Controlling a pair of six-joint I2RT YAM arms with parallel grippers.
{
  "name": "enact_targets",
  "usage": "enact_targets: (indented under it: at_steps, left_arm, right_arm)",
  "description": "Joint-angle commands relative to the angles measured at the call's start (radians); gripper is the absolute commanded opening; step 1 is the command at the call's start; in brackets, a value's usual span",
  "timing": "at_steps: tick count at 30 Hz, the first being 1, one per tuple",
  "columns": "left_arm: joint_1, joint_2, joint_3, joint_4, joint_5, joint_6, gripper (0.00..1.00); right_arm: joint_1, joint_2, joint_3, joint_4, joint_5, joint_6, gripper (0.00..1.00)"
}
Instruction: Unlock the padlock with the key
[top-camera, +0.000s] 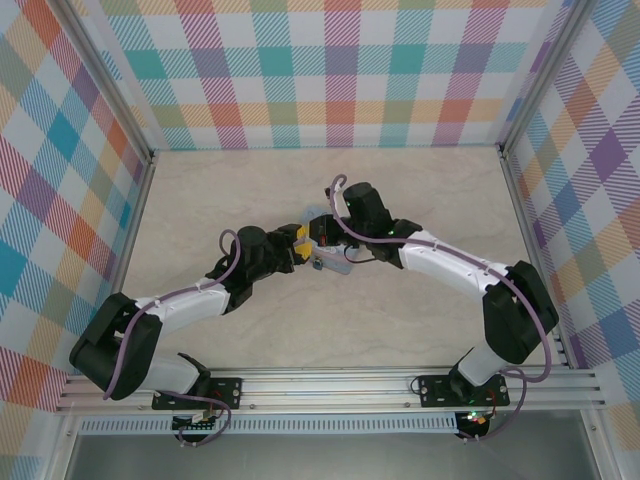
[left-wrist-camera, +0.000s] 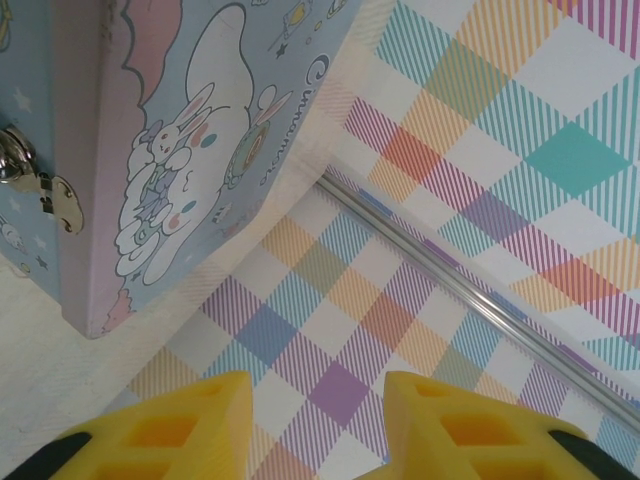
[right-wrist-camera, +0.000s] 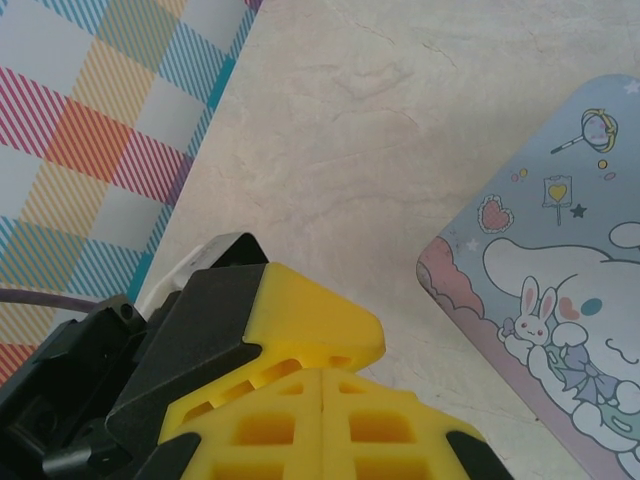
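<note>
The one container is a rectangular tin with rounded corners. It is pale blue with a pink border and carries a printed cartoon of a white long-eared character and a small rabbit. In the left wrist view it occupies the upper left of the frame, and a shiny silvery clasp sits on its side at the left edge. Its contents are hidden. In the top view it lies at the centre of the frame, between the two arm tips.

We cannot make out the padlock or the key. The area around the tin in the top view is too small to resolve, and the clasp is cut by the frame edge in the left wrist view.

The left gripper, at the bottom of its wrist view, stands open. A clear gap separates its two yellow fingers, and nothing lies between them. The right gripper, at the bottom of its wrist view, is closed, its fingers pressed face to face. We cannot tell whether anything thin is pinched there.

The surface is a cream, marble-patterned sheet, smooth and matt. Walls printed in a pastel plaid of teal, orange, purple and pink enclose it on three sides. A silvery metal rail runs along the foot of one wall. The fingers are moulded yellow plastic with rectangular pockets, mounted on black bodies.
</note>
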Motion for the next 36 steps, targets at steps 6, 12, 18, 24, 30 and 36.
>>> enact_targets:
  at_steps: [6,12,18,24,30,36]
  left_arm:
    - [-0.014,0.004,0.012,0.049,-0.015,-0.148,0.24]
    - [-0.013,0.008,0.014,0.038,-0.016,-0.132,0.11]
    - [-0.013,0.015,0.028,0.018,-0.011,-0.081,0.00]
    - [-0.013,0.001,0.084,-0.092,-0.057,0.173,0.00]
    - [-0.013,-0.030,0.192,-0.156,-0.101,0.717,0.00]
    - [-0.018,-0.039,0.237,-0.061,0.022,1.084,0.00]
  right_arm:
    - [0.009,-0.015,-0.021,0.000,-0.002,0.003,0.03]
    - [0.009,-0.036,-0.034,-0.018,0.017,-0.006,0.03]
    - [0.008,-0.055,-0.054,-0.022,0.032,-0.008,0.03]
    - [-0.003,-0.087,-0.076,-0.020,0.014,-0.004,0.06]
    - [-0.097,-0.167,-0.200,0.149,-0.186,0.060,0.40]
    - [-0.180,-0.184,-0.310,0.440,-0.465,0.217,0.52]
